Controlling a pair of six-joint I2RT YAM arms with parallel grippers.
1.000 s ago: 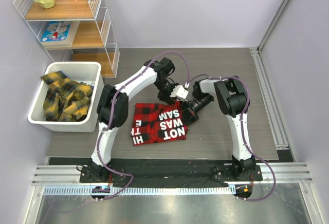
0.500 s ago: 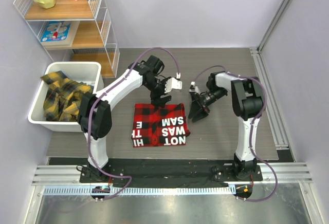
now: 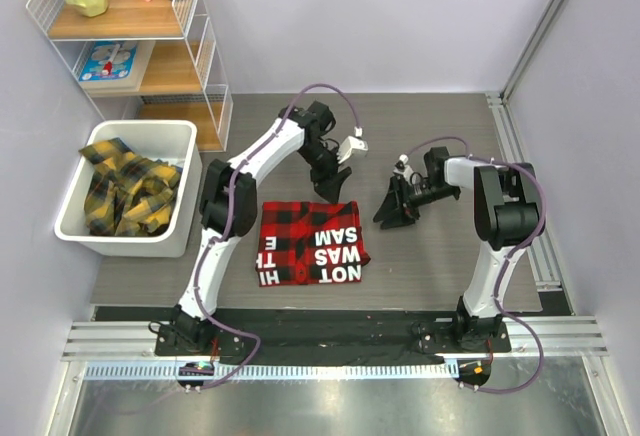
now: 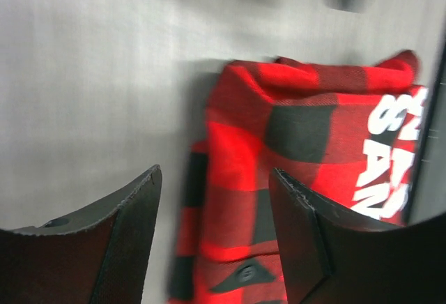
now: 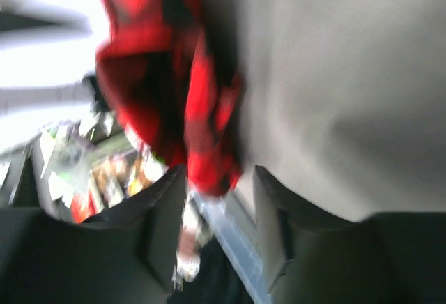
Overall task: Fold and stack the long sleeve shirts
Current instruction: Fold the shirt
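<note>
A red-and-black checked long sleeve shirt (image 3: 310,243) lies folded on the table, white lettering facing up. My left gripper (image 3: 335,186) hovers open over its far edge. In the left wrist view the red shirt (image 4: 293,130) lies below the spread gripper (image 4: 212,203), nothing pinched. My right gripper (image 3: 393,213) stands open just right of the shirt's far right corner, apart from it. The right wrist view is blurred: the red shirt (image 5: 167,74) shows beyond the open gripper (image 5: 216,203). Yellow-and-black shirts (image 3: 125,191) lie heaped in a white bin.
The white bin (image 3: 186,184) stands at the table's left edge. A wire and wood shelf (image 3: 150,56) with cups and boxes rises behind it. Metal rails (image 3: 525,186) run along the right side. The table's near edge meets a black strip.
Both grippers have opened and let go of the red shirt. The left stayed about where it was, the right swung off to the right. The shirt now lies flat and folded.
</note>
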